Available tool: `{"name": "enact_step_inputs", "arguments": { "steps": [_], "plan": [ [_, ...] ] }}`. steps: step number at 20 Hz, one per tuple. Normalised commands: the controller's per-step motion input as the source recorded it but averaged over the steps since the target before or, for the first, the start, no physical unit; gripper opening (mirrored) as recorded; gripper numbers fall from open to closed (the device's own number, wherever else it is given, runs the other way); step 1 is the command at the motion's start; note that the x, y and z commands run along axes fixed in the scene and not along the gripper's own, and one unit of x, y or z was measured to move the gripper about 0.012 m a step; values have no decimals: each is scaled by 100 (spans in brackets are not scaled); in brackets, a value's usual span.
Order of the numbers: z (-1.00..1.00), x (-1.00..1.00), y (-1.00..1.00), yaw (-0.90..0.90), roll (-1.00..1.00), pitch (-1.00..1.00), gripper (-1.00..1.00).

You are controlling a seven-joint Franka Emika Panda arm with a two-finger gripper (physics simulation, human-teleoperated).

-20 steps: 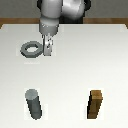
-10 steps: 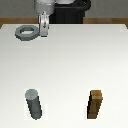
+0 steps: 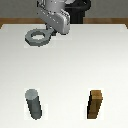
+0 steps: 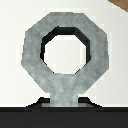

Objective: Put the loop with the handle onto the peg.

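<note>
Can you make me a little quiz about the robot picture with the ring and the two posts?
1. True or false: the ring is already on the grey peg.
2. What does the claw hold the ring by? A) its handle B) its far rim C) nothing
3. Which post stands at the exterior view's right?

Key: 1. False, the ring is up in the claw, far from the peg. 2. A. 3. The brown wooden block.

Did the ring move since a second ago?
Yes. The ring has come nearer the exterior camera and shifted toward the exterior view's right, held by its handle, while the peg stayed put.
</note>
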Motion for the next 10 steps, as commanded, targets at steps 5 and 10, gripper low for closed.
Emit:
{"name": "enact_step_inputs", "arguments": {
  "steps": [5,10],
  "plan": [
    [0,40,0,0,0,0,-100],
    [0,100,0,0,0,0,-100]
  ]
}}
